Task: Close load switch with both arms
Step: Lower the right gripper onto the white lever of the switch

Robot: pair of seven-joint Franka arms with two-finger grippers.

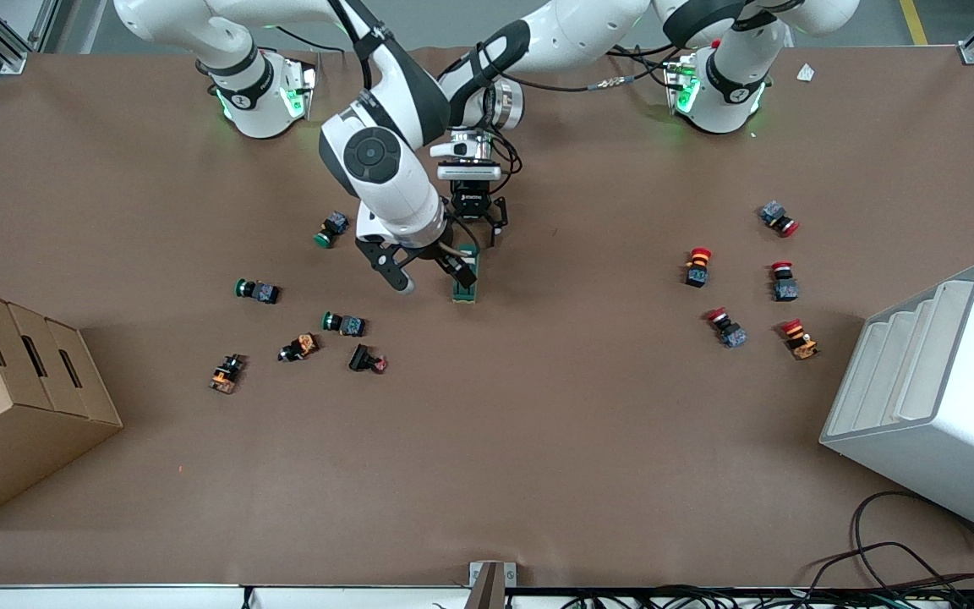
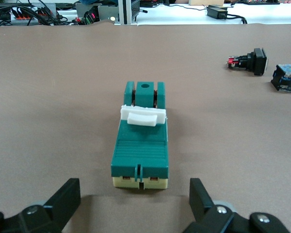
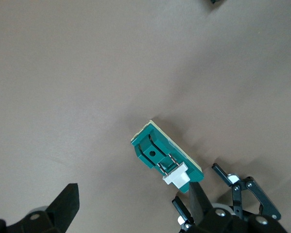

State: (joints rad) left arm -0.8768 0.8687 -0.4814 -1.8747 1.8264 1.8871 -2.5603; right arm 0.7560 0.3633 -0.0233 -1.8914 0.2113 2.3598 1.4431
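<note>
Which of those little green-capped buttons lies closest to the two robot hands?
The green-capped push-button farthest back in the front view, well to the left of the load switch; the other two green ones lie nearer the front camera.

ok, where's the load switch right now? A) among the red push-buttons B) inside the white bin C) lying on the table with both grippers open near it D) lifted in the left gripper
C: the load switch lies flat on the table, untouched, the open left gripper at one end of it and the open right gripper just above it.
</note>
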